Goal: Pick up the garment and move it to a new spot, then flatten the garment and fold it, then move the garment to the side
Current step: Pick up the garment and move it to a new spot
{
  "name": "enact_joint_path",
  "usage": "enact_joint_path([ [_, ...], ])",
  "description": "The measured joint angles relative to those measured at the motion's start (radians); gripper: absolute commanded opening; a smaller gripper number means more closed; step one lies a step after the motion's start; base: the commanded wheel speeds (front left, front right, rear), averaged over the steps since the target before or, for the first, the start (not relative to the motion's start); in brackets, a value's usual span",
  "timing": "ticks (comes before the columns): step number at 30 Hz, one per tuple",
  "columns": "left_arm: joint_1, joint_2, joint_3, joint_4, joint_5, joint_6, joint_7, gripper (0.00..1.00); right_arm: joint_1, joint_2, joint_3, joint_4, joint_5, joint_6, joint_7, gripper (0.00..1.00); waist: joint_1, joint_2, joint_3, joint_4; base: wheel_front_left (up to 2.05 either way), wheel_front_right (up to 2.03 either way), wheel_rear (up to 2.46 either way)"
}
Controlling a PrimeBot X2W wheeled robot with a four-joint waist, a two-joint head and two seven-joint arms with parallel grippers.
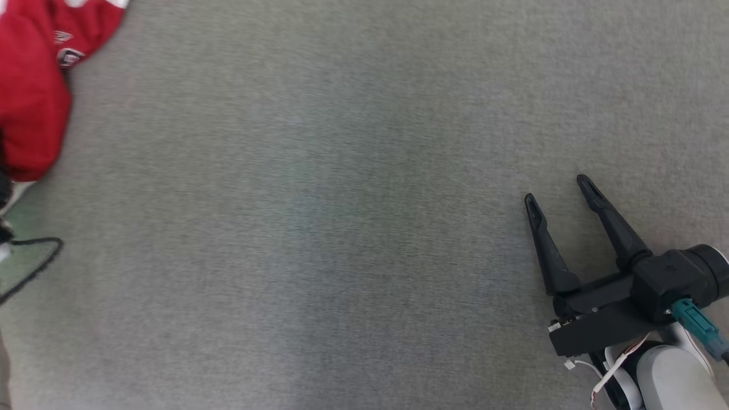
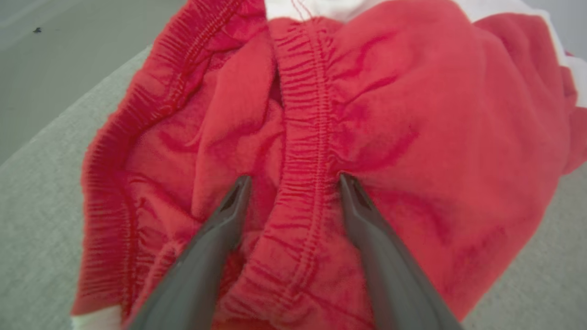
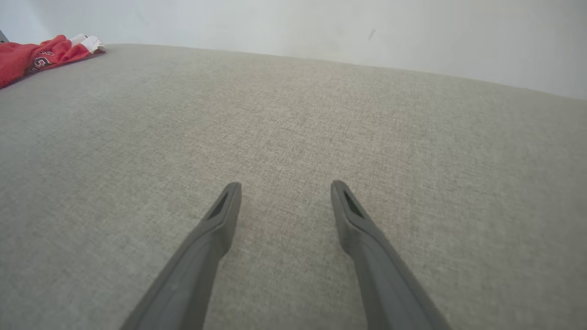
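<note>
**Jaws wide over the red heap.** My L gripper (image 2: 293, 178) hangs over the red garment (image 2: 412, 114), jaws spread as wide as they go and gripping nothing. In the L wrist view my two dark fingers (image 2: 206, 256) rise from 6 o'clock. They straddle a gathered elastic band (image 2: 307, 137) that runs 12 to 6 between them. The tips sit at or just above the cloth; contact can't be told. The garment is bunched and creased. A second elastic hem (image 2: 133, 119) curves at 9 o'clock, w/ white trim (image 2: 321, 5) at 12 and along the edge at 2 o'clock. The grey surface (image 2: 32, 206) shows at 8 and at 4 o'clock.

Head view: the garment (image 1: 31, 102) lies crumpled at 10 o'clock, cut off by the frame's edge, w/ a small badge (image 1: 69, 57) on it. A thin black cable (image 1: 34, 262) loops at 8 o'clock. My R gripper (image 1: 556, 189) is at 4 o'clock, well apart from the garment. Its fingers point to 11 and its jaws are fully apart, holding nothing, over the grey surface.

R wrist view: both R fingers (image 3: 367, 247) stand over the surface, spread wide. The garment (image 3: 27, 57) is far off at 10 o'clock, near the surface's far edge. A pale wall (image 3: 321, 27) stands behind at 12.
</note>
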Motion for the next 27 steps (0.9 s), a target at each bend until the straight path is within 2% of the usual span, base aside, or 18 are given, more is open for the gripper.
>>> enact_joint_path([
  [5,0.016,0.032,-0.002,-0.076,0.005,0.068,0.121,1.00,0.001,0.006,-0.004,-0.016,-0.003,0.000,-0.008,1.00,-0.0003,-0.0004,0.038,-0.042,0.00,0.00,0.00],
  [6,0.016,0.032,-0.002,-0.076,0.005,0.068,0.121,0.53,0.001,0.006,-0.004,-0.016,-0.003,0.000,-0.008,1.00,-0.0003,-0.0004,0.038,-0.042,0.00,0.00,0.00],
  [7,0.023,0.037,-0.002,-0.092,0.004,0.070,0.144,0.00,-0.002,0.008,-0.003,-0.017,-0.003,0.000,-0.009,1.00,-0.0004,-0.0004,0.043,-0.049,0.00,0.00,0.00],
  [10,0.048,0.044,-0.002,-0.152,0.000,0.078,0.195,0.00,-0.009,0.014,0.001,-0.015,-0.007,0.000,-0.017,1.00,-0.0004,-0.0005,0.052,-0.068,0.00,0.00,0.00],
  [18,0.143,0.013,0.005,-0.313,-0.021,0.086,0.225,0.00,-0.027,0.038,0.013,0.042,0.005,0.000,-0.055,1.00,-0.0002,-0.0003,0.014,-0.076,0.00,0.00,0.00],
  [24,0.184,0.004,0.020,-0.447,-0.049,0.058,0.200,0.00,-0.046,0.072,0.033,0.116,0.020,0.000,-0.100,1.00,-0.0002,-0.0002,-0.057,-0.077,0.00,0.00,0.00],
  [27,0.199,0.011,0.016,-0.513,-0.049,0.031,0.184,0.00,-0.048,0.093,0.040,0.169,0.029,0.000,-0.132,1.00,-0.0002,-0.0002,-0.117,-0.080,0.00,0.00,0.00],
])
